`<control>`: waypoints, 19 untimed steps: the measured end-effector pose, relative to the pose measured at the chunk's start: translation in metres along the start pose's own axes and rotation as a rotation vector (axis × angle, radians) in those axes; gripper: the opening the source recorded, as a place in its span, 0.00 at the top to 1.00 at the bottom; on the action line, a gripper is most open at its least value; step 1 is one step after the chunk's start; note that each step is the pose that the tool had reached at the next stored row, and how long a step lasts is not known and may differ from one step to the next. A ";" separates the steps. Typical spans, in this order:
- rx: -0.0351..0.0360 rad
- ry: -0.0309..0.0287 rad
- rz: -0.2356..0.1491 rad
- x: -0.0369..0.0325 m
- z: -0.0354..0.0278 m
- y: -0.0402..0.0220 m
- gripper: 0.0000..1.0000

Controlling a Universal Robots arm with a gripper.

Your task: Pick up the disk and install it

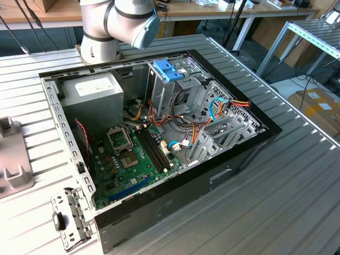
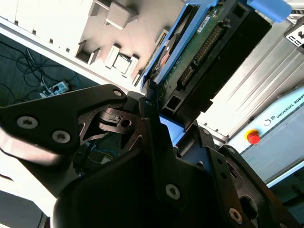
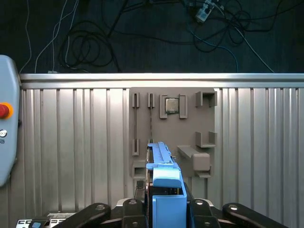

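The disk (image 3: pixel 164 183) is a thin drive in a bright blue carrier, seen edge-on in the first wrist view. My gripper (image 3: pixel 165 205) is shut on it, with black fingers (image 3: pixel 137 205) on either side. In the second wrist view the disk (image 2: pixel 202 52) shows its green circuit-board face and blue frame, sticking out beyond the gripper (image 2: pixel 168 121). It hangs above a grey fixture plate (image 3: pixel 142 123) on the ribbed metal table. In the exterior view the arm (image 1: pixel 119 24) stands behind the open computer case (image 1: pixel 239 159).
Inside the case are a grey power supply box (image 1: pixel 95 93), a green motherboard (image 1: pixel 133 156), loose cables and a drive cage (image 1: pixel 183 93) topped by a blue latch piece (image 1: pixel 167 69). A chip (image 3: pixel 171 105) sits on the fixture plate. A pendant with a red button (image 3: pixel 4 110) lies nearby.
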State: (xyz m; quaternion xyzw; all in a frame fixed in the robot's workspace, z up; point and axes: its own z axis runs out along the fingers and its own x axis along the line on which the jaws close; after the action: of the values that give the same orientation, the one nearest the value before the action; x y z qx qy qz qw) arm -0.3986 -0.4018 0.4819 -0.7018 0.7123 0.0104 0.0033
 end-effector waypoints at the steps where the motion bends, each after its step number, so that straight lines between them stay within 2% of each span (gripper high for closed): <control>1: 0.0001 0.0000 0.000 0.0005 0.0000 -0.0002 0.63; 19: 0.0000 0.0000 0.000 0.0064 -0.0001 -0.0058 0.63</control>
State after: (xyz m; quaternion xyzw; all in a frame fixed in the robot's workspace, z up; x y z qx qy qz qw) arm -0.3929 -0.4083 0.4819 -0.7018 0.7123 0.0104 0.0034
